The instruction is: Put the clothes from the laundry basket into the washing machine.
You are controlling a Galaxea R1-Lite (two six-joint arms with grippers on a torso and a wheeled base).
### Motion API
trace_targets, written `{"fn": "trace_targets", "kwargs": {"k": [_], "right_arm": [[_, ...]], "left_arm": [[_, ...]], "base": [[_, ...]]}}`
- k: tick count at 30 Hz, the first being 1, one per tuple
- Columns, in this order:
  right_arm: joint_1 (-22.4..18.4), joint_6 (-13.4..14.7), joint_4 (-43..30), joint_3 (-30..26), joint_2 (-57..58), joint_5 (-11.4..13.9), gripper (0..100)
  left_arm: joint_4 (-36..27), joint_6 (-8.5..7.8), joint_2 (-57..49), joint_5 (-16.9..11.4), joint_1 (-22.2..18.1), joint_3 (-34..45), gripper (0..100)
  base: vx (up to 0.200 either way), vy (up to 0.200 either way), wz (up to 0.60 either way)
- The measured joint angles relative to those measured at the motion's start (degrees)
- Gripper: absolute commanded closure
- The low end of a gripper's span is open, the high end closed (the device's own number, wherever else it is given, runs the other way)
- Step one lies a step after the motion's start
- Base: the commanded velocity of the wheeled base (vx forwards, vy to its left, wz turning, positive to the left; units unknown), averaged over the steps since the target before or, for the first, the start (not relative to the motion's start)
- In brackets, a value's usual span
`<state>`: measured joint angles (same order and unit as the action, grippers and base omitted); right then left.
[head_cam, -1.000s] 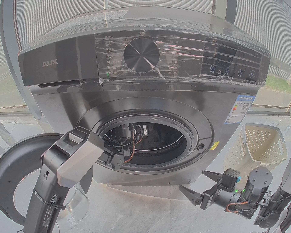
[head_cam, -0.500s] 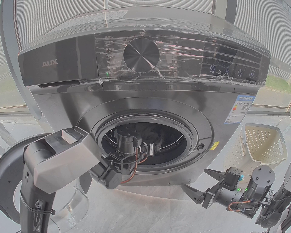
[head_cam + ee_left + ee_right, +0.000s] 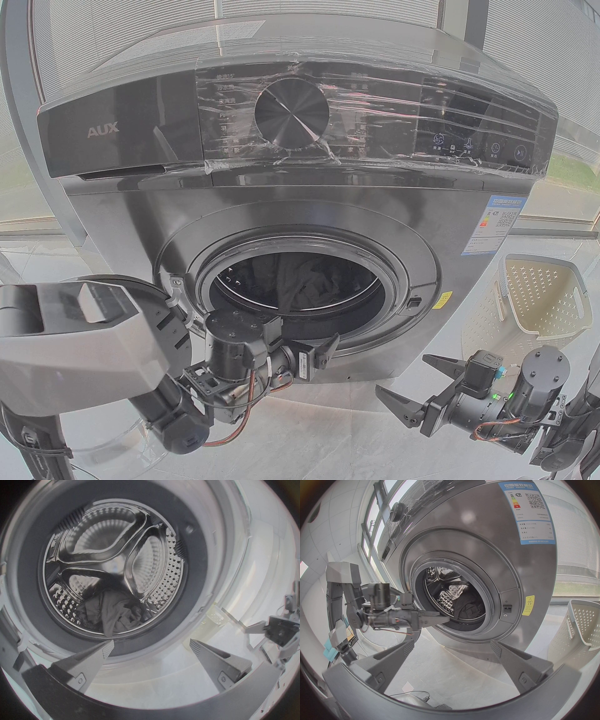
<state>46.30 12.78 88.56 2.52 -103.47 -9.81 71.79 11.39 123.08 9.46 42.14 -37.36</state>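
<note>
At the open mouth of the washing machine (image 3: pixel 125 212), head view: dark clothes (image 3: pixel 300 281) lie inside the machine, behind the round opening. The left gripper (image 3: pixel 326 353) hangs just outside the opening, below its lower rim, spread and holding nothing. The right gripper (image 3: pixel 401 373) sits low in front of the machine's right lower corner, its two prongs wide apart and bare. The laundry basket (image 3: pixel 544 294), pale and perforated, stands on the floor beside the machine's right flank. Left wrist view: the left gripper (image 3: pixel 150 643) points into the machine with both prongs parted. The crumpled clothes (image 3: pixel 115 614) rest on the bottom of the shiny perforated drum (image 3: pixel 147 561), well beyond the prong tips. Right wrist view: the right gripper (image 3: pixel 450 643), spread open and empty, faces the front of the washing machine (image 3: pixel 475 527). The left gripper (image 3: pixel 437 620) is level with the lower edge of the opening, apart from the clothes (image 3: pixel 468 605) seen within the drum (image 3: pixel 443 600). The laundry basket (image 3: pixel 581 630) stands to the machine's right, near a yellow sticker (image 3: pixel 529 605) on the machine's front panel.
</note>
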Motion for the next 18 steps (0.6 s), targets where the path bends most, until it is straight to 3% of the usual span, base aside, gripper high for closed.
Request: {"fn": "trace_targets", "kwargs": {"k": [8, 18], "right_arm": [[0.37, 0.24, -0.29, -1.29, 1.33, -1.95, 0], [1.22, 2.22, -0.89, -1.51, 6.68, -6.14, 0]], "left_arm": [[1.5, 4.1, -12.41, -0.11, 4.08, 12.37, 0], [0.74, 5.41, -30.66, 2.99, 5.12, 24.31, 0]], "base": [[0.0, 0.0, 0.0], [0.0, 0.0, 0.0]]}}
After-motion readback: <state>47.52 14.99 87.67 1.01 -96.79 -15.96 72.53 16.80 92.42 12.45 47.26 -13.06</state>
